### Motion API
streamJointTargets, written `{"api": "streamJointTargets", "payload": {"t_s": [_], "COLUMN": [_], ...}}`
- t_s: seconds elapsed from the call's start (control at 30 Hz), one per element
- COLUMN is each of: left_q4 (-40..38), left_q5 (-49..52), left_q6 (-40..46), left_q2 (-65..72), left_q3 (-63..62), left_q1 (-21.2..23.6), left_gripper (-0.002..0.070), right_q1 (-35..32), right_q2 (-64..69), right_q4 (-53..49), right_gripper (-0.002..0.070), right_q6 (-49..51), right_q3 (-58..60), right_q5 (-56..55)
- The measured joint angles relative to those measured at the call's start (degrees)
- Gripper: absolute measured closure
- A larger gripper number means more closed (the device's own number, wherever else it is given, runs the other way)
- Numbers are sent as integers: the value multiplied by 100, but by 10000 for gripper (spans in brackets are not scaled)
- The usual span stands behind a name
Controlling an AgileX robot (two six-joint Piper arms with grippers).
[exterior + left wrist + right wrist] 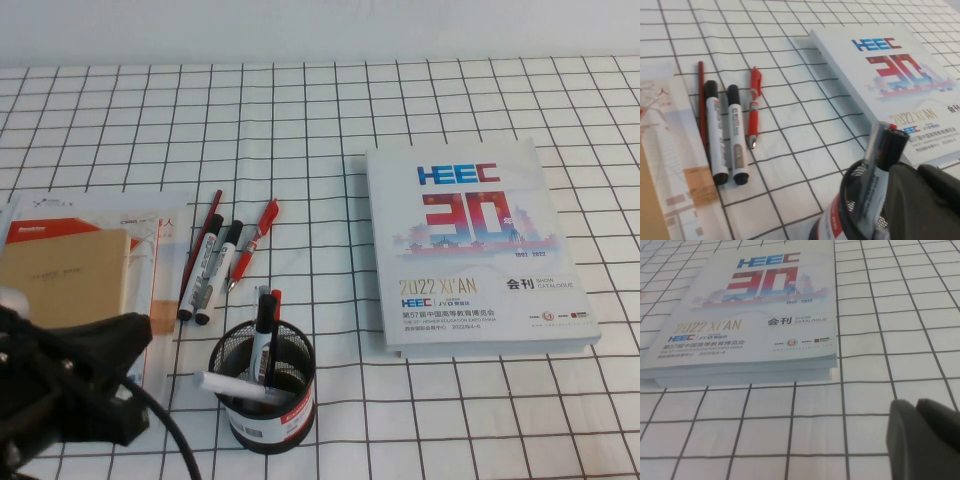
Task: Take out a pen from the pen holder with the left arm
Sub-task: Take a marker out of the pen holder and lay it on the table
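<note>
The black mesh pen holder (262, 400) stands near the front of the table. It holds an upright black-capped marker (264, 335), a red-tipped pen (276, 300) and a white marker (238, 388) lying across the rim. My left gripper (135, 335) hovers just left of the holder, apart from it. In the left wrist view its dark fingers (925, 200) are pressed together, shut and empty, right next to the holder (847, 192) and the black-capped marker (882, 160). My right gripper (927, 437) is shut over bare tablecloth, holding nothing.
Two black-capped markers (208, 272), a red pen (250, 245) and a thin dark red pencil (198, 250) lie behind the holder. A thick HEEC catalogue (470, 240) lies to the right. A brown notebook (65, 275) on papers lies at the left.
</note>
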Motion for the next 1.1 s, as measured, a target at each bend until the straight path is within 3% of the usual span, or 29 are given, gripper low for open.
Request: {"api": "streamJointTargets", "payload": {"t_s": [0.27,0.4,0.63,0.77,1.1], "left_q4": [1653,2162,2334,2345,2163], "left_q5": [-1711,-2737,-3290,-3673,-4268], "left_q6": [-1521,-2183,-2728,-3029,-3319], "left_q2": [-48,-48,-48,-48,-48], "left_q3": [739,1173,1623,1852,2059], "left_q1": [-1812,-2391,-2517,-2517,-2517], "left_gripper": [674,583,280,235,224], "right_q1": [0,0,0,0,0], "right_q2": [0,0,0,0,0], "right_q4": [0,0,0,0,0], "right_gripper": [691,691,691,691,691], "right_q6": [0,0,0,0,0], "right_q3": [0,0,0,0,0], "right_q5": [0,0,0,0,0]}}
